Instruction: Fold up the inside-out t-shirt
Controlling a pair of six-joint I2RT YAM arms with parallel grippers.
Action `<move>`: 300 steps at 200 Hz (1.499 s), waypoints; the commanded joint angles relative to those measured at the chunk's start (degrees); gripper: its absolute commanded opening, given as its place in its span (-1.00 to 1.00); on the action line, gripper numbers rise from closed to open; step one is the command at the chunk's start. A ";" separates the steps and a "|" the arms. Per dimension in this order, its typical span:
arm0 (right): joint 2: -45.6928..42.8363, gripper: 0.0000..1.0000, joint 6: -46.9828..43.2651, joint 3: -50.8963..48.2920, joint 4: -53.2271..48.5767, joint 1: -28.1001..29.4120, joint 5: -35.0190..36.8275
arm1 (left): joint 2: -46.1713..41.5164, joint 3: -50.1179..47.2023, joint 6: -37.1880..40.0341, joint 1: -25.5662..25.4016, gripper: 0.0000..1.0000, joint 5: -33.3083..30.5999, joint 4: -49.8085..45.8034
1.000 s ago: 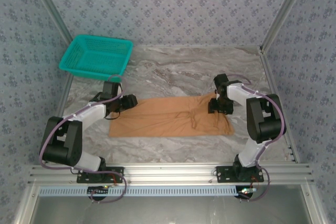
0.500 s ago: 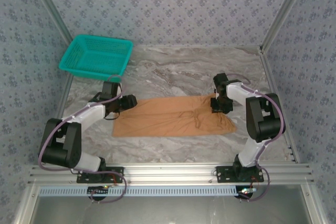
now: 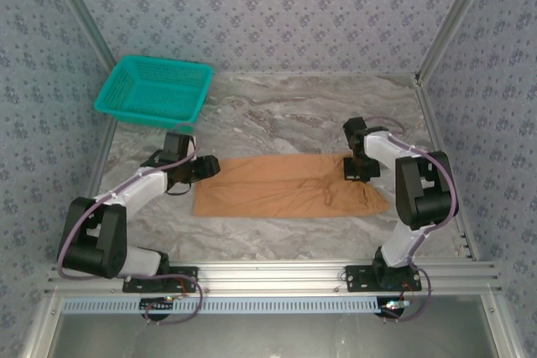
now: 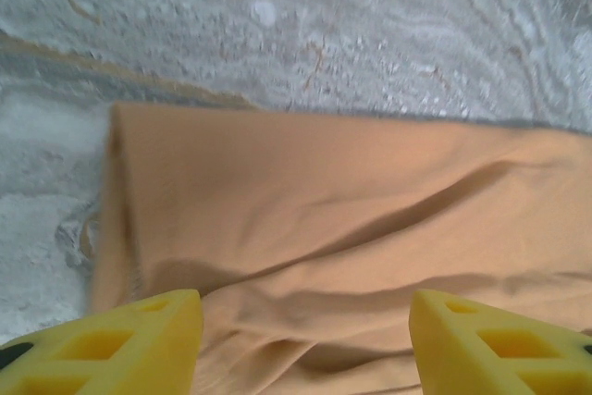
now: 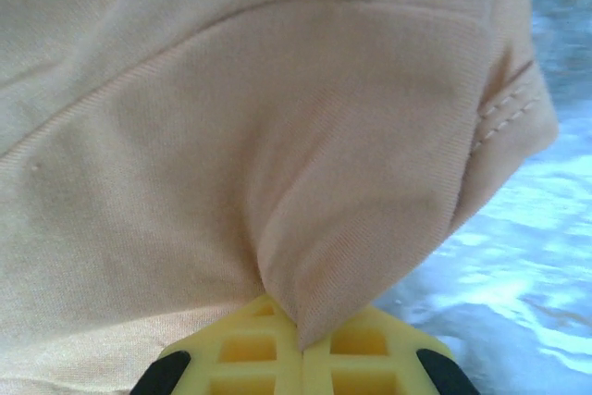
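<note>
The inside-out t-shirt (image 3: 285,186) lies as a flat orange-tan band across the middle of the marble table. My left gripper (image 3: 204,167) hovers open over the shirt's far left corner. In the left wrist view its yellow fingertips (image 4: 111,344) stand wide apart above the wrinkled cloth (image 4: 324,201), holding nothing. My right gripper (image 3: 361,170) sits on the shirt's right end. The right wrist view shows this gripper (image 5: 302,344) shut on a pinched fold of the t-shirt (image 5: 231,136), with a stitched hem showing at the right.
A teal mesh basket (image 3: 153,90) stands at the far left corner of the table (image 3: 285,115). Aluminium frame posts run along both sides, and a rail crosses the near edge. Bare marble lies behind the shirt and in front of it.
My right gripper has shut on the cloth and drawn it to the right. The whole shirt has slid right and lies straighter. My left gripper has stayed about where it was, still open.
</note>
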 commanded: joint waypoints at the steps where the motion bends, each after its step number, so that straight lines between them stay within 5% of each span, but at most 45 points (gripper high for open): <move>1: -1.53 -1.00 -1.04 3.26 -4.76 -1.36 9.08 | 2.97 -0.37 2.39 -2.20 0.18 3.48 -1.82; 98: 0.50 -1.00 -4.68 16.88 -14.15 -0.66 26.71 | 13.73 4.42 -3.32 -18.95 0.18 7.71 5.68; 142: 0.79 -1.00 -1.93 19.74 -20.13 7.74 28.04 | 11.68 5.71 -3.83 -19.02 0.24 4.00 5.52; 227: 12.36 -1.00 12.69 34.91 -38.88 35.35 30.02 | 3.05 2.32 -1.57 -13.21 0.29 -3.23 0.31; 300: 16.32 -1.00 11.42 39.90 -35.15 41.11 22.85 | 11.87 1.45 -1.66 -13.12 0.21 2.23 7.29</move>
